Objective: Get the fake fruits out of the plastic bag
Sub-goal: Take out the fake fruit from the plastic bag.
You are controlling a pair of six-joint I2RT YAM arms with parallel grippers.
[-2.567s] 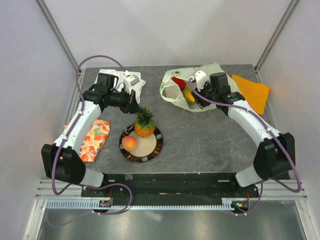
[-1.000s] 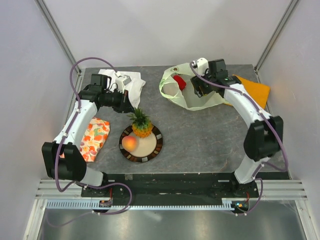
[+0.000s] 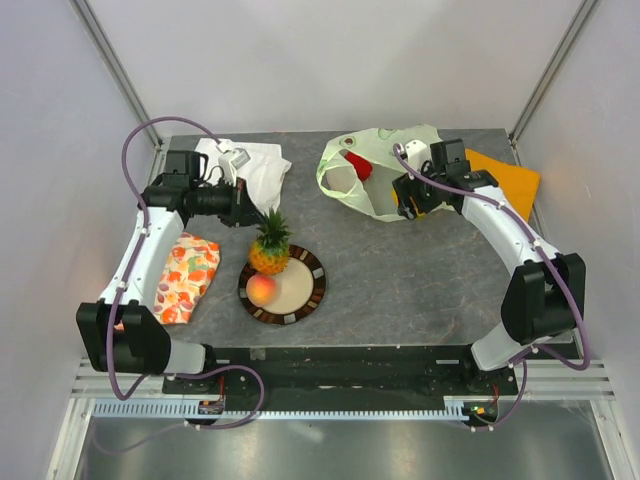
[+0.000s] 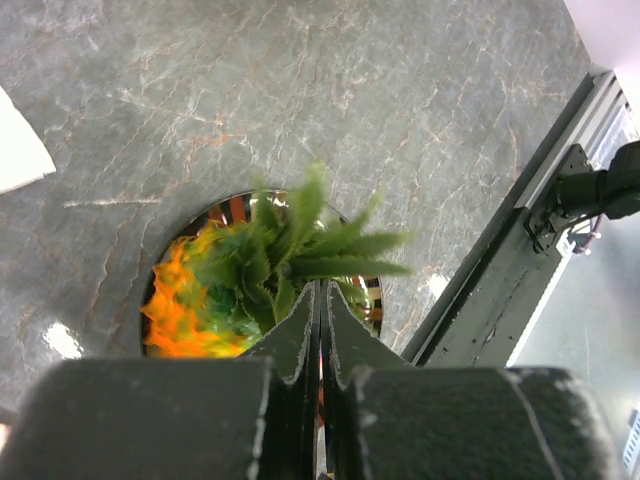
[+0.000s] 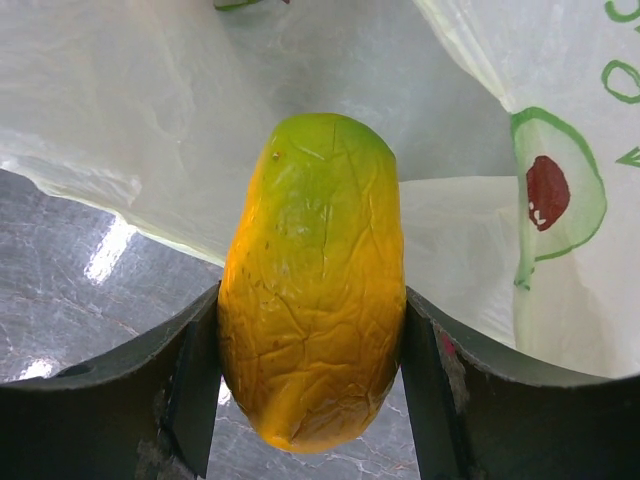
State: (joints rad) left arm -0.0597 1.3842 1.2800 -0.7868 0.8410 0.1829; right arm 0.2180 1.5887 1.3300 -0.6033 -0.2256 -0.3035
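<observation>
In the top view, the plastic bag (image 3: 375, 190) lay at the far right part of the table (image 3: 420, 270), with its mouth open toward the near side. A red piece (image 3: 358, 165) was inside it. The right gripper (image 3: 410, 200) was at the near edge of the bag. The pineapple (image 3: 267, 255) stood on the left rim of the plate (image 3: 312, 290), and the peach (image 3: 261, 289) lay just beside it on the plate. The left gripper (image 3: 262, 213) was at the green crown.

In the left wrist view, the left gripper (image 4: 320, 330) had its fingers (image 4: 290, 335) pressed together just at the crown leaves of the pineapple (image 4: 290, 255). I could not tell if a leaf was caught between them.

In the right wrist view, the right gripper (image 5: 312, 345) pinched the mango (image 5: 312, 290) between its two fingers (image 5: 195, 380). The mango stood upright, with its green end up. The bag (image 5: 150, 100) was behind it, and the grey table (image 5: 60, 300) showed at the lower left.
</observation>
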